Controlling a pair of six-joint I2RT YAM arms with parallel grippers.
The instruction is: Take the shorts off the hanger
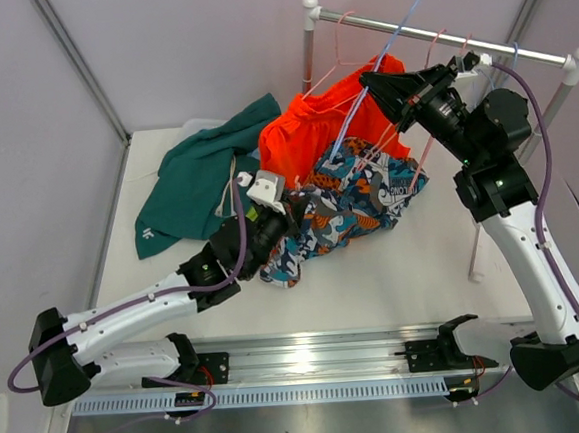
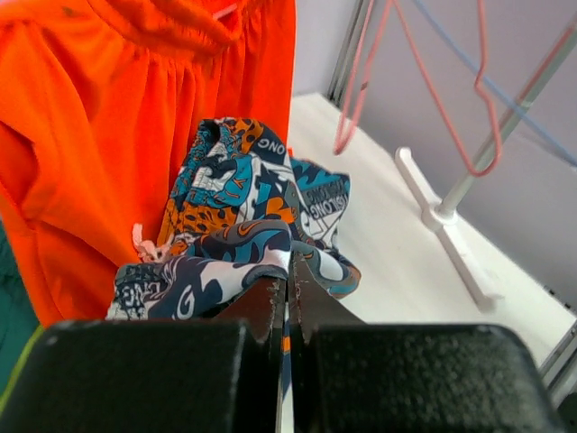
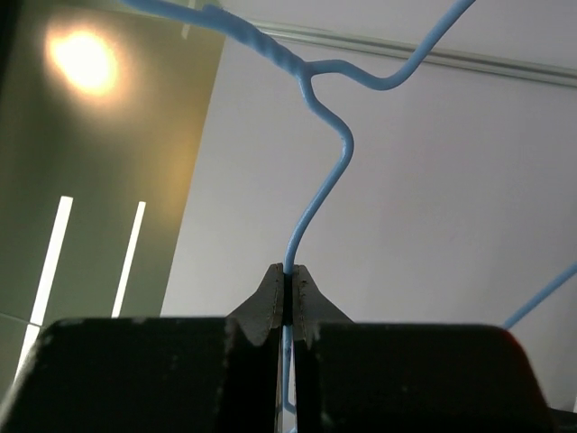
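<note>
The printed teal-white-orange shorts (image 1: 354, 203) hang bunched from a blue wire hanger (image 1: 361, 101), their lower end down at the table. My left gripper (image 1: 294, 221) is shut on their lower edge, as the left wrist view shows (image 2: 290, 271), with the printed shorts (image 2: 243, 194) spilling over the fingers. My right gripper (image 1: 367, 80) is shut on the blue hanger wire (image 3: 320, 189), as seen in the right wrist view (image 3: 290, 271). The orange shorts (image 1: 322, 124) hang behind, also in the left wrist view (image 2: 108, 135). Dark teal shorts (image 1: 201, 178) lie on the table. Lime green and light blue pairs are not clearly visible.
The rack rail (image 1: 456, 38) crosses the back right, with pink wire hangers (image 1: 439, 46) on it. Its white foot (image 2: 451, 225) stands on the table to the right. Grey walls close in the table at the back and left.
</note>
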